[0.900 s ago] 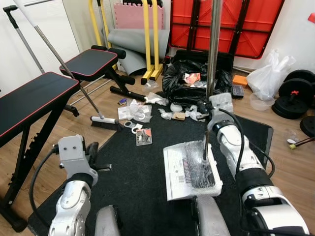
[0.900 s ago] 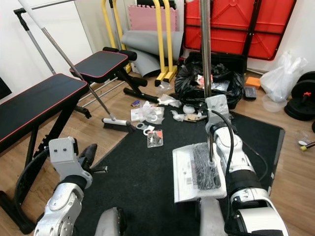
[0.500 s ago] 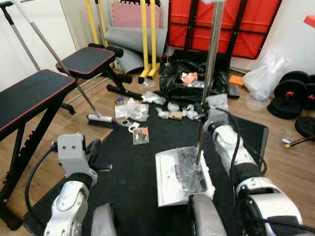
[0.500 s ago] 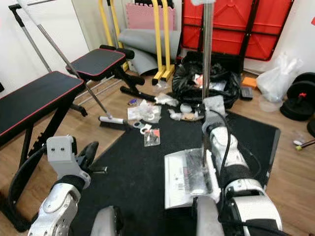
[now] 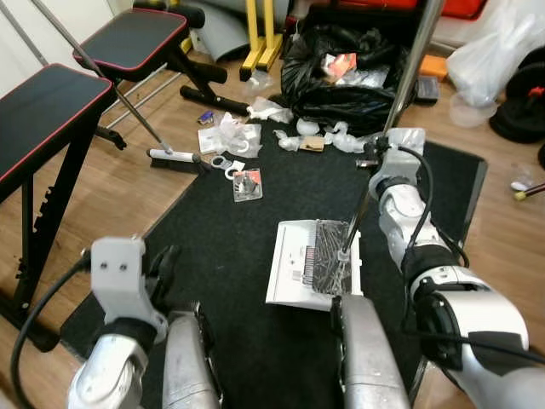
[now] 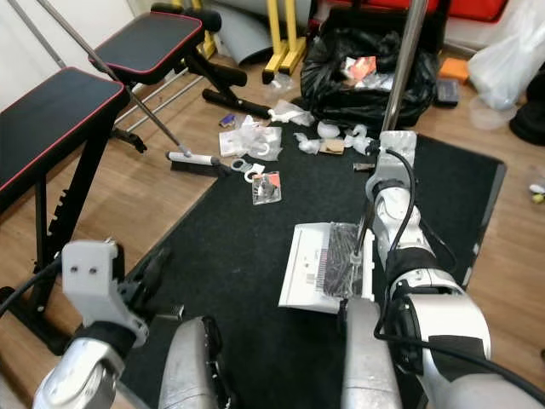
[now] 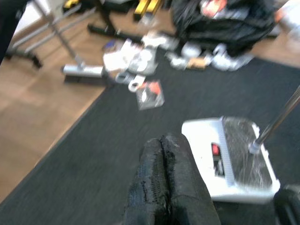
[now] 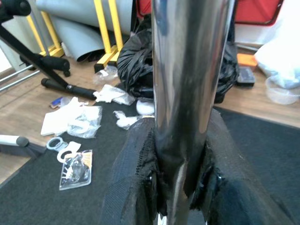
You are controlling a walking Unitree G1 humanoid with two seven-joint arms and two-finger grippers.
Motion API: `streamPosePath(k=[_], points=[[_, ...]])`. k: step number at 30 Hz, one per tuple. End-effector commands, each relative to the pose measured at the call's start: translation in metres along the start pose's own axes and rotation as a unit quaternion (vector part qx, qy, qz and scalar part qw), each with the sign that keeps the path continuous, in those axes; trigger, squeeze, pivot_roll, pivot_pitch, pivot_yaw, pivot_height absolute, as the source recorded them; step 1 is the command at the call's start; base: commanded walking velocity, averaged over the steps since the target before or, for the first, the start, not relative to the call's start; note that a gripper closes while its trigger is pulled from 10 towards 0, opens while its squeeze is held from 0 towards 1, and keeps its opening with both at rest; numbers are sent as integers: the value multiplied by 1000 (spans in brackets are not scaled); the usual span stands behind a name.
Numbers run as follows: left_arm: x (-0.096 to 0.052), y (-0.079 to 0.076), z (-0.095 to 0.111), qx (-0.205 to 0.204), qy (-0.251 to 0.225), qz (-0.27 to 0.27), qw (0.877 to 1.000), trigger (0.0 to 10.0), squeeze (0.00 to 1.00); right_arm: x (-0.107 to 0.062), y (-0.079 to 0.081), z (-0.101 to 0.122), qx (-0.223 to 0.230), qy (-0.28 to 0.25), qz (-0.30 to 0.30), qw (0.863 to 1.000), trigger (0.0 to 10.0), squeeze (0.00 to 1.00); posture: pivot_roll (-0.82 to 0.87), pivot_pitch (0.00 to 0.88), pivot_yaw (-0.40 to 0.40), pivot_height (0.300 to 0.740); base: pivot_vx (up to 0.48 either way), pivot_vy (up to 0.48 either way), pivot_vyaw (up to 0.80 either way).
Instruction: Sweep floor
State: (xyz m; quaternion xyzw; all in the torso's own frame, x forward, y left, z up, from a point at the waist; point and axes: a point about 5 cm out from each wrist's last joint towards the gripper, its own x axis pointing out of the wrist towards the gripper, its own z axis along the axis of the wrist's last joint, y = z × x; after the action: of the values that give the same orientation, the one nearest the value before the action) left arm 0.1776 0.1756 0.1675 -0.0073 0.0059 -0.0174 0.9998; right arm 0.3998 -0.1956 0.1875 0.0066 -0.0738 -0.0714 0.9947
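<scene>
The right gripper [image 8: 174, 187] has its jaws clamped round the steel pole [image 8: 187, 84].

Wood floor [image 5: 102, 196], black mat [image 5: 255, 221], two black benches [image 5: 51, 111], yellow frame [image 5: 260, 34].

A white dustpan with a shiny silver pole [image 8: 187, 84] is sitting on a black mat [image 5: 255, 221]. Black benches [image 5: 47, 115] are showing red edging. Yellow posts [image 6: 285, 34] are standing beside a black rubbish bag [image 5: 341, 81].

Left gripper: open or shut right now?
Shut. In the left wrist view the two black fingers of the left gripper lie pressed together with nothing between them, above the black mat.
</scene>
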Motion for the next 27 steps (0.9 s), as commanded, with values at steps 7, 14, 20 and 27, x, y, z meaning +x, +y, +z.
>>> streamPosePath(k=[7,14,20,27], points=[[-25,0,8,3,27,4,1000,10000,0,13,2,48,14,-102,-26,994,10000,0,187,393,58,525,0,0,0],[-34,-4,14,1,33,1,999,10000,0,16,-2,62,5,-130,-51,990,10000,494,197,418,61,525,0,0,0],[-36,-6,15,-1,33,-1,999,10000,0,16,-6,64,-2,-138,-65,988,10000,1000,191,419,47,525,0,0,0],[-34,-9,16,-5,32,0,999,10000,0,10,-10,43,-11,-117,-61,991,10000,1000,171,407,31,525,0,0,0]])
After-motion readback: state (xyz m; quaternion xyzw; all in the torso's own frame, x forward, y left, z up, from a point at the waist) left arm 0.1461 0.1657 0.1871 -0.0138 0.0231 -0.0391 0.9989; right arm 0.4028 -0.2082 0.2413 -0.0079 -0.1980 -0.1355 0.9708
